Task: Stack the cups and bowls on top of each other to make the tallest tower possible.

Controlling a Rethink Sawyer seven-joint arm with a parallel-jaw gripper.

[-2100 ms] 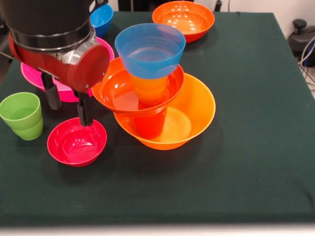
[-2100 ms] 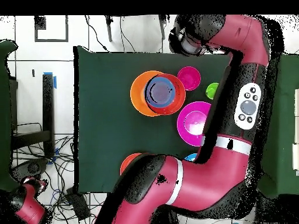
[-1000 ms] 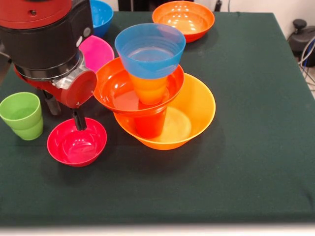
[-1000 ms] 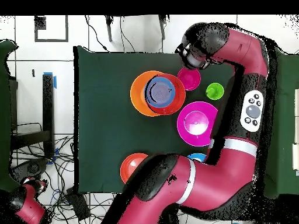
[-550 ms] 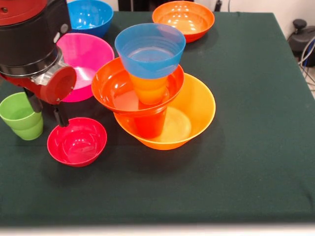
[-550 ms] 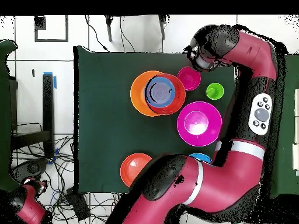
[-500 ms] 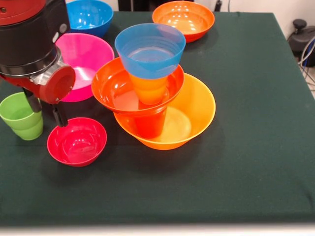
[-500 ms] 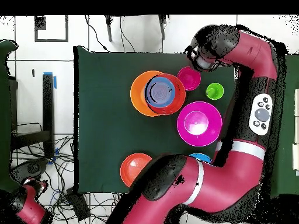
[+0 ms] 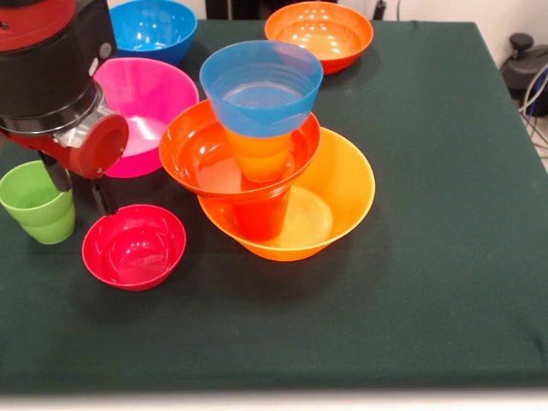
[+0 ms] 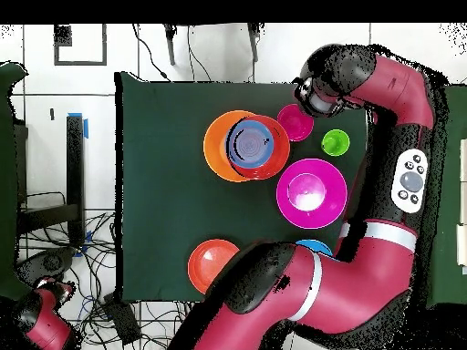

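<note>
The tower stands mid-table: a wide orange bowl [image 9: 342,193] holds a red-orange cup [image 9: 259,218], then a red-orange bowl [image 9: 199,156], an orange cup [image 9: 257,156] and a blue bowl [image 9: 261,86] on top. The tower [image 10: 244,146] also shows from above. A crimson bowl [image 9: 134,247] and a light green cup [image 9: 34,201] sit at the front left. My gripper [image 9: 80,188] hangs well above the table, open, with nothing between its fingers. Both fingers are in the air, higher than the cup and the crimson bowl.
A pink bowl [image 9: 145,98], a second blue bowl [image 9: 154,24] and another orange bowl [image 9: 319,32] lie toward the back. From above, the arm [image 10: 401,182] curves round the right side of the table [image 10: 164,200].
My gripper has slid left from over the crimson bowl's far rim toward the green cup, uncovering the pink bowl. Bowls and cups have not moved.
</note>
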